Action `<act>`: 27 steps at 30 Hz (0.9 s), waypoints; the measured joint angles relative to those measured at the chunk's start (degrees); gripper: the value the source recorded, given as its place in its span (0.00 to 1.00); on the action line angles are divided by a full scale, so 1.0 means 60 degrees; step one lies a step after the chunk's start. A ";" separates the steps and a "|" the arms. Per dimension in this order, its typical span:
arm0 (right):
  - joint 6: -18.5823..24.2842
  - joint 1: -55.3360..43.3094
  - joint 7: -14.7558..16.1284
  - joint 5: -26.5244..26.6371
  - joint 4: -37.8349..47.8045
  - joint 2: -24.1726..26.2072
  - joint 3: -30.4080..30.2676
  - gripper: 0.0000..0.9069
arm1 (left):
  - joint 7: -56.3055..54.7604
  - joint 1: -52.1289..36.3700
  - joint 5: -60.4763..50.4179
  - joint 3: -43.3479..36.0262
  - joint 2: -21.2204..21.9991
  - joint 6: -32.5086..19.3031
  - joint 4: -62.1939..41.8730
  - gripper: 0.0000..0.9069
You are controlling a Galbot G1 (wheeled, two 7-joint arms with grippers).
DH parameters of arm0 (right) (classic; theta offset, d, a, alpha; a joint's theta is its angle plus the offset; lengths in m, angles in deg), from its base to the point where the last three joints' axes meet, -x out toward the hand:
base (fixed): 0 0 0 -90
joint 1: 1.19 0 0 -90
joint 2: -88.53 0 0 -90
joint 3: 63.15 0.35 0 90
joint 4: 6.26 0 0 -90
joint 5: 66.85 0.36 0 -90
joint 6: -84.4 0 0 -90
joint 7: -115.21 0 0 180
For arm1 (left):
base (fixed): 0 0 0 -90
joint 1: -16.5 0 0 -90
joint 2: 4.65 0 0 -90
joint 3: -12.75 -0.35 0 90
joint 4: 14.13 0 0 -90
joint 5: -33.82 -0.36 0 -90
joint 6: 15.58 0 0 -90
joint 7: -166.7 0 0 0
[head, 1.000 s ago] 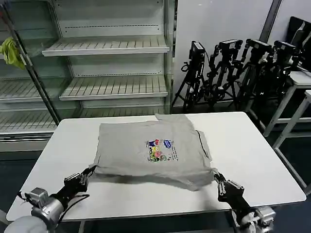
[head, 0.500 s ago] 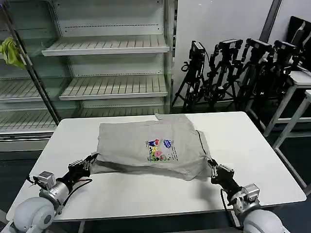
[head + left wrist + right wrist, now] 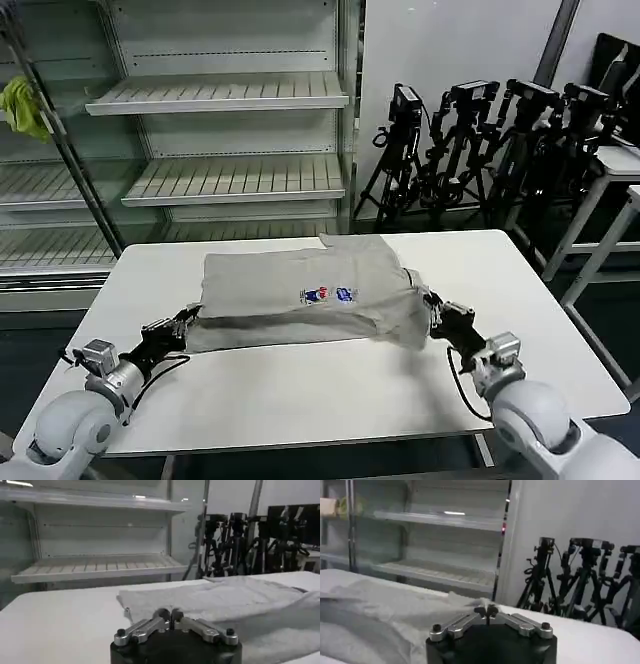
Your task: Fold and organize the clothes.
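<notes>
While the grey T-shirt (image 3: pixel 305 290) lies across the middle of the white table (image 3: pixel 300 390), its near edge is seen lifted and carried over toward the chest print (image 3: pixel 327 294), so that only the upper part of the print is left showing. A rolled fold is formed along the near edge of the shirt, running from one gripper to the other.

The left gripper (image 3: pixel 188 318) is found raised over the table at the shirt's near left corner. In the left wrist view its fingers (image 3: pixel 161 616) are seen pressed together with a pinch of grey cloth (image 3: pixel 225 600) at their tips, so the hem is judged to be held.

The right gripper (image 3: pixel 432 313) is found at the shirt's near right corner, well above the table surface. In the right wrist view its fingers (image 3: pixel 481 611) are likewise closed tip to tip, with the grey cloth (image 3: pixel 380 605) bunched directly beyond them; the corner is taken to be gripped.

The far edge of the shirt is noted flat on the table toward the shelving (image 3: pixel 220 95). A yellow-green rag (image 3: pixel 22 105) is observed hanging on the shelf frame, well apart from the table. Camera tripods (image 3: pixel 480 140) are stood against the wall behind.
</notes>
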 measured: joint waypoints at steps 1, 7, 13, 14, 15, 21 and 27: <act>-0.0007 -0.0153 0.0008 0.0001 0.0070 0.0000 -0.0145 0.00 | 0.0000 -0.0019 -0.0002 -0.0015 -0.0008 -0.0004 -0.0029 0.08; -0.0036 -0.0977 0.0039 -0.0019 0.0490 -0.0054 -0.1007 0.00 | 0.0015 -0.0173 -0.0065 -0.0170 0.0035 -0.0036 -0.0222 0.08; -0.0039 -0.1423 0.0057 -0.0110 0.0870 -0.0119 -0.1578 0.00 | 0.0015 -0.0355 -0.0135 -0.0352 0.0094 -0.0039 -0.0415 0.08; -0.0032 -0.1505 0.0067 -0.0127 0.0936 -0.0135 -0.1648 0.00 | 0.0013 -0.0385 -0.0142 -0.0384 0.0102 -0.0039 -0.0449 0.08; -0.0019 -0.1570 0.0075 -0.0146 0.0993 -0.0151 -0.1705 0.00 | 0.0013 -0.0414 -0.0149 -0.0418 0.0111 -0.0039 -0.0482 0.08; 0.0057 -0.1931 0.0107 -0.0219 0.1373 -0.0259 -0.1985 0.00 | 0.0003 -0.0602 -0.0198 -0.0591 0.0160 -0.0041 -0.0658 0.08; 0.0144 -0.2279 0.0121 -0.0253 0.1788 -0.0379 -0.2140 0.00 | -0.0003 -0.0694 -0.0267 -0.0712 0.0239 -0.0062 -0.0828 0.08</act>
